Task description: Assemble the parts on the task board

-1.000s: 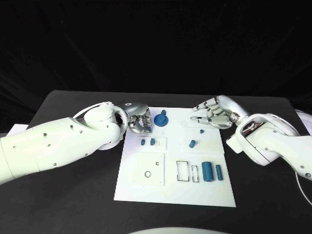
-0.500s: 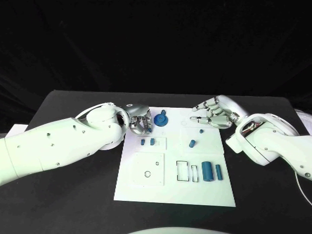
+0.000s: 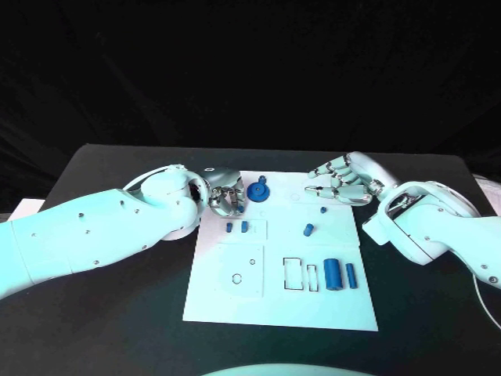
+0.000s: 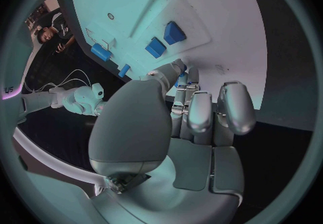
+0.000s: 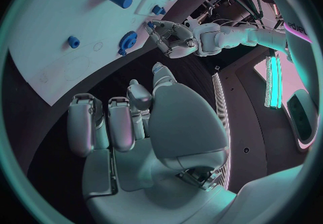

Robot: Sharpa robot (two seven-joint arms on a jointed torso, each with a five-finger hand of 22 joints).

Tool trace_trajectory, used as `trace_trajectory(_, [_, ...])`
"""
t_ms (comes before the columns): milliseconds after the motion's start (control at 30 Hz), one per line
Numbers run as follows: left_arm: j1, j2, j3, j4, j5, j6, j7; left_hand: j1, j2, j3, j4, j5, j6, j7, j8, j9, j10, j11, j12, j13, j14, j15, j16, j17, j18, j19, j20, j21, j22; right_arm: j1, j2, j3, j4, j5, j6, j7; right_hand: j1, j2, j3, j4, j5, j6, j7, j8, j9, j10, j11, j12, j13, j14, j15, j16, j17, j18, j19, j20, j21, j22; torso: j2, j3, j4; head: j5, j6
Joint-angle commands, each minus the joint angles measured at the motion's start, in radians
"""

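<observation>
The white task board lies mid-table. At its far left edge my left hand hovers beside a blue gear-like part. Its thumb and fingers pinch a small blue part, which also shows at its fingertips as a blue speck. My right hand hangs over the board's far right corner, fingers curled in with nothing in them. Two small blue blocks, two small pegs and two cylinders lying on their sides are on the board.
Empty rectangular slots and a square plate with holes sit on the board's near half. Black table surrounds the board. A white sheet lies at the table's left edge.
</observation>
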Motion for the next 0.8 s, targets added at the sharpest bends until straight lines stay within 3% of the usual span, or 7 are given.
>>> trace_trajectory(33, [-0.003,0.002,-0.002,-0.001,0.003,0.024,-0.004,-0.01,0.0,0.001,0.004,-0.007,0.005,0.001,-0.003,-0.001,0.006,-0.001,-0.005,-0.001,0.02,0.001,0.005,-0.001,-0.012,0.005,0.002,0.005,0.011,-0.001,0.001,0.0,0.001,-0.003,0.013,0.003,-0.003,0.007,-0.003,-0.001,0.002,0.005,-0.001,-0.002,0.0,-0.007,-0.003,-0.005,0.0,0.043,-0.007,-0.005,-0.001,0.016,-0.008,-0.002,-0.004,0.012,0.0,-0.0002,0.0,0.0,0.001])
trace_trajectory(233, [-0.003,0.001,-0.002,-0.002,0.003,0.032,-0.017,-0.015,-0.006,-0.001,0.004,-0.008,-0.003,0.004,-0.011,-0.004,-0.002,0.001,-0.01,-0.003,0.019,0.002,0.005,-0.005,-0.012,0.004,0.002,0.003,0.011,-0.001,0.0,0.0,0.0,-0.003,0.015,0.0,-0.003,0.01,-0.006,0.0,0.003,0.007,-0.001,-0.001,0.0,-0.008,-0.003,-0.006,-0.002,0.043,-0.007,-0.007,-0.003,0.016,-0.009,-0.002,-0.006,0.009,0.0,0.0,-0.0002,0.001,0.001])
trace_trajectory(333, [-0.003,0.001,-0.002,-0.003,0.003,0.031,-0.025,-0.026,-0.017,-0.004,0.006,-0.007,-0.029,0.021,-0.033,-0.013,-0.035,0.014,-0.013,-0.009,0.016,0.012,0.004,-0.015,-0.012,0.002,0.008,0.0,0.01,-0.001,0.0,0.0,0.0,-0.004,0.02,-0.005,-0.002,0.01,-0.007,0.0,0.003,0.005,-0.001,-0.002,0.0,-0.018,-0.003,-0.028,-0.018,0.042,-0.007,-0.009,-0.006,0.017,-0.012,-0.002,-0.008,0.006,0.0,0.0,-0.0003,0.0,0.001])
trace_trajectory(467, [-0.003,0.0,-0.002,-0.003,0.005,0.023,-0.026,-0.036,-0.037,-0.009,0.008,-0.005,-0.095,0.044,-0.078,-0.034,-0.09,0.037,-0.012,-0.011,0.012,0.03,0.005,-0.023,-0.011,-0.005,0.022,-0.018,0.001,-0.001,-0.002,0.0,-0.001,-0.007,0.033,-0.014,0.008,0.018,-0.015,0.002,-0.003,-0.005,0.0,-0.006,-0.001,-0.124,-0.002,-0.262,-0.199,0.042,-0.007,-0.017,-0.017,0.013,0.002,-0.003,0.001,0.022,0.0,-0.0005,0.0007,0.0,0.0])
trace_trajectory(800, [-0.003,-0.008,-0.002,-0.002,0.006,0.003,-0.042,-0.035,-0.046,-0.019,0.007,-0.005,-0.154,0.051,-0.086,-0.042,-0.121,0.045,-0.011,-0.01,0.008,0.037,0.006,-0.038,-0.006,-0.011,0.032,-0.036,-0.008,-0.001,-0.006,0.0,-0.017,-0.056,0.09,-0.059,0.062,0.04,-0.023,0.008,-0.033,-0.005,0.007,-0.003,0.0,-0.2,0.006,-0.551,-0.46,0.032,-0.002,-0.07,-0.086,0.023,-0.028,0.0,-0.031,-0.022,-0.001,-0.001,-0.001,-0.002,0.0])
